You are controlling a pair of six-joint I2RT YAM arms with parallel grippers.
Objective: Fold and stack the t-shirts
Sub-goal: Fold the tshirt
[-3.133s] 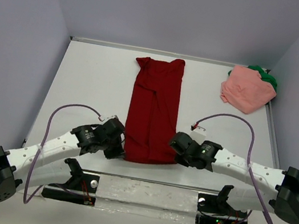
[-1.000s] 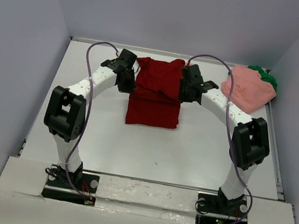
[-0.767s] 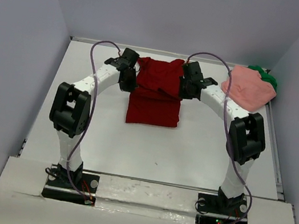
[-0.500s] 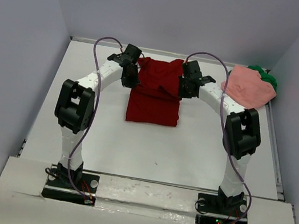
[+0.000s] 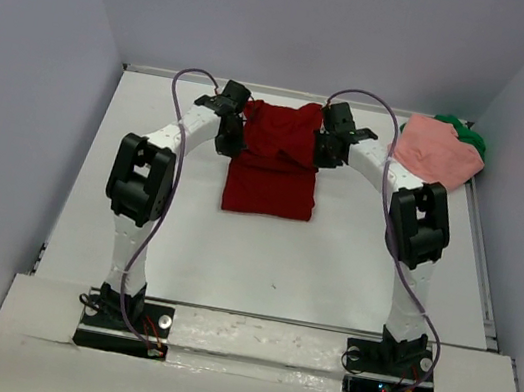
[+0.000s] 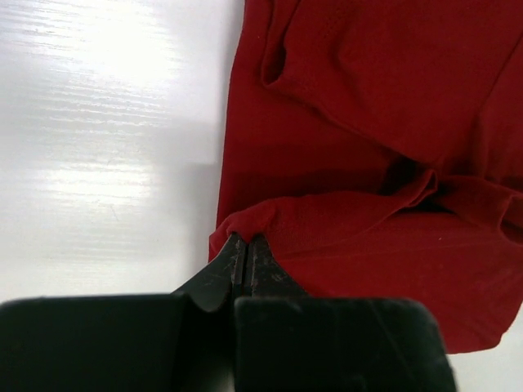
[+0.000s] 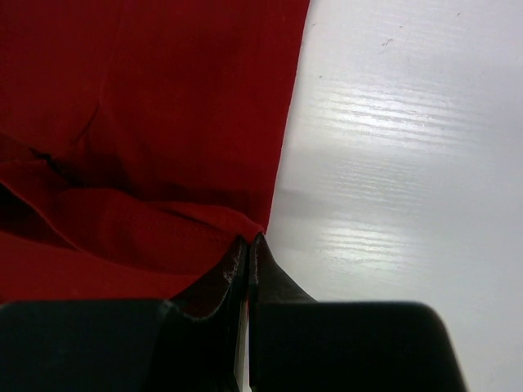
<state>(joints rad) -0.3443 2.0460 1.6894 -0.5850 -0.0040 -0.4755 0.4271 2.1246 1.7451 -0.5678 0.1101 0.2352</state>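
The dark red t-shirt (image 5: 270, 182) lies doubled over at the back middle of the table, its fold toward me. My left gripper (image 5: 232, 140) is shut on the left corner of the upper layer's hem, and its fingertips (image 6: 245, 238) pinch a bunch of red cloth (image 6: 359, 163). My right gripper (image 5: 322, 154) is shut on the right corner, its tips (image 7: 250, 238) closed on the red edge (image 7: 163, 122). The salmon pink t-shirt (image 5: 437, 154) lies crumpled at the back right. The green t-shirt (image 5: 468, 134) is mostly hidden behind it.
The white table (image 5: 279, 270) ends in a raised rim at the back and right. Grey walls stand close on three sides. Both arms arch up from their bases at the near edge, with purple cables looping over them.
Both grippers carried the red shirt's near hem from the front edge over toward the collar. In the last second they crept a little farther back, and the arms stand more upright.
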